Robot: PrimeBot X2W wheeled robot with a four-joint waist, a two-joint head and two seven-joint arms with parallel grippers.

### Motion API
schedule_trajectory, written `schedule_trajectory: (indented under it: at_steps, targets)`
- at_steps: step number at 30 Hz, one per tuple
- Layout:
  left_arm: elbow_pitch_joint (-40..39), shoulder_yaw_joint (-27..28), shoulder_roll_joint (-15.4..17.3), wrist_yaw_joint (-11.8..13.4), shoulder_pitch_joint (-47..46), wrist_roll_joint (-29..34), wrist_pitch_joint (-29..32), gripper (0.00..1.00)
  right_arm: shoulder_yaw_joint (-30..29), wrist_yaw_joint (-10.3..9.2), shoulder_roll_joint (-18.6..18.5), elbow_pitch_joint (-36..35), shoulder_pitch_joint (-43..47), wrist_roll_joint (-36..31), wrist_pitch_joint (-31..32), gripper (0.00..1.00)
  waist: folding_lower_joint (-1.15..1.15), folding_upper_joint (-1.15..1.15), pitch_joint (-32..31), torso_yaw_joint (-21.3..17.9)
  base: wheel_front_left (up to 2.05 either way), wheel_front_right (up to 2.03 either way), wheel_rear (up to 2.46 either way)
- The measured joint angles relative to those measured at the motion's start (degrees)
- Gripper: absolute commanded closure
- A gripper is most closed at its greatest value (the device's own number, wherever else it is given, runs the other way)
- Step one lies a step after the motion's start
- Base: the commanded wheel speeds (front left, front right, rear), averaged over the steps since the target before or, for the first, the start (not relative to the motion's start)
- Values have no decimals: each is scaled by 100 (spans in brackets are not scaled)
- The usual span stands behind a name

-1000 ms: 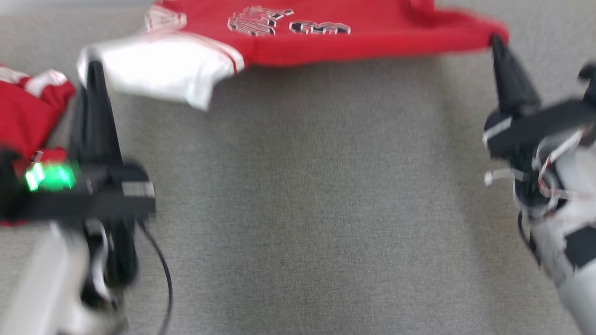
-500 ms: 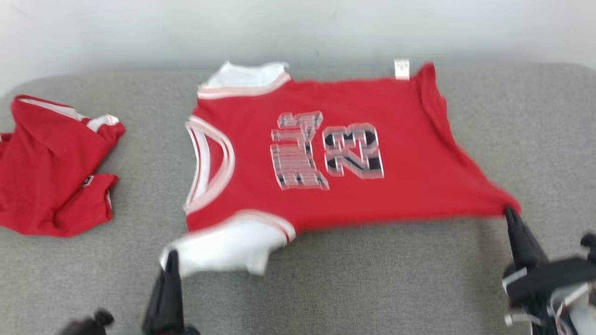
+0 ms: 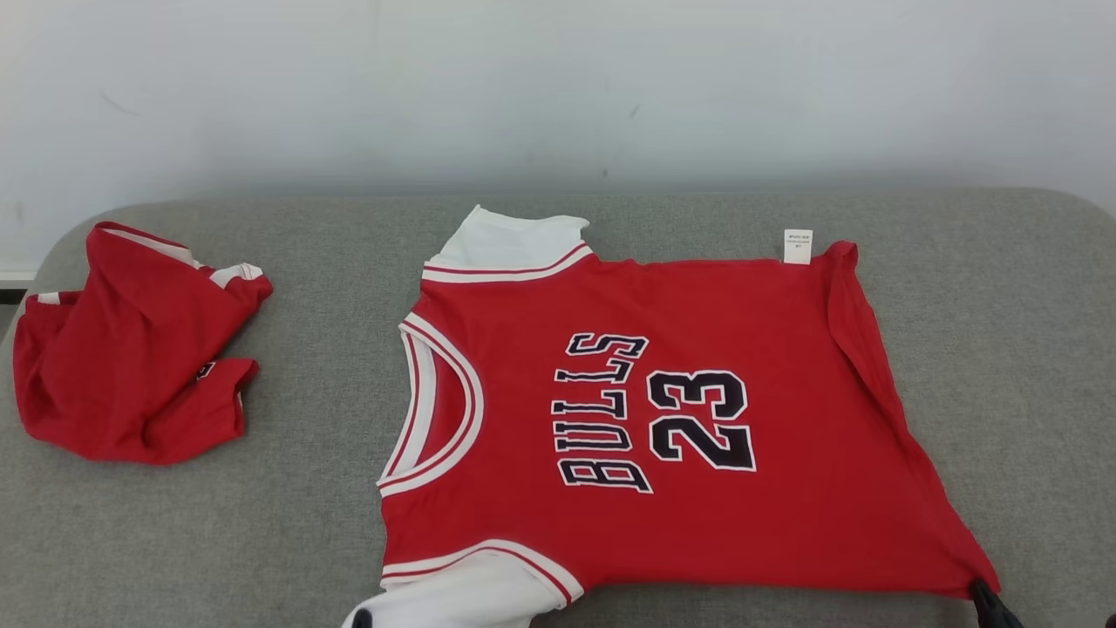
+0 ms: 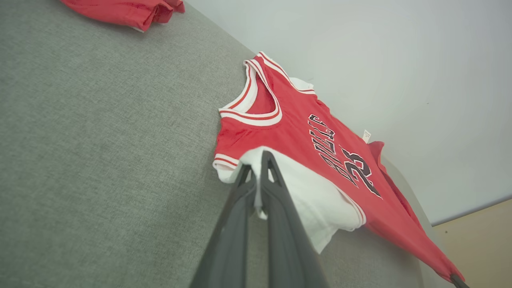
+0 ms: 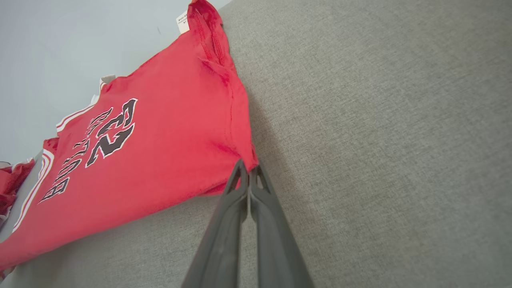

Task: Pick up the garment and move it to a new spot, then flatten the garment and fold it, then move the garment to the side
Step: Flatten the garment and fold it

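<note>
The garment [image 3: 663, 419] is a red jersey with white sleeves and "BULLS 23" on it, spread face up on the grey padded surface [image 3: 610, 218]. In the head view my left gripper [image 3: 361, 618] shows as a dark tip at the white near sleeve. My right gripper [image 3: 988, 600] shows as a tip at the near hem corner. The left wrist view has the left gripper [image 4: 258, 168] shut on the white sleeve [image 4: 316, 204], lifting it slightly. In the right wrist view the right gripper [image 5: 249, 171] is shut on the red hem corner of the garment [image 5: 160, 132].
A second red garment [image 3: 131, 375] lies crumpled at the surface's left end, apart from the jersey. A pale wall [image 3: 558, 87] runs behind the far edge. Bare grey surface [image 5: 380, 140] stretches to the right of the jersey.
The head camera has tilted up, so nearly the whole jersey now shows and both grippers sit at the bottom edge. Both grippers keep their hold; the jersey lies stretched flatter.
</note>
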Motion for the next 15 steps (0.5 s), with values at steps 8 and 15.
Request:
schedule_trajectory:
  at_steps: [8,15]
  targets:
    - [178,-100,116,-205,-179,108,23,100,-260,0,491,-553,131,-453,567,100,1,0,86,-13,0,0,0]
    - [287,-219,337,-353,-1151,381,394,100,-299,0,581,-695,-551,-428,1018,100,1,0,226,-145,0,0,0]
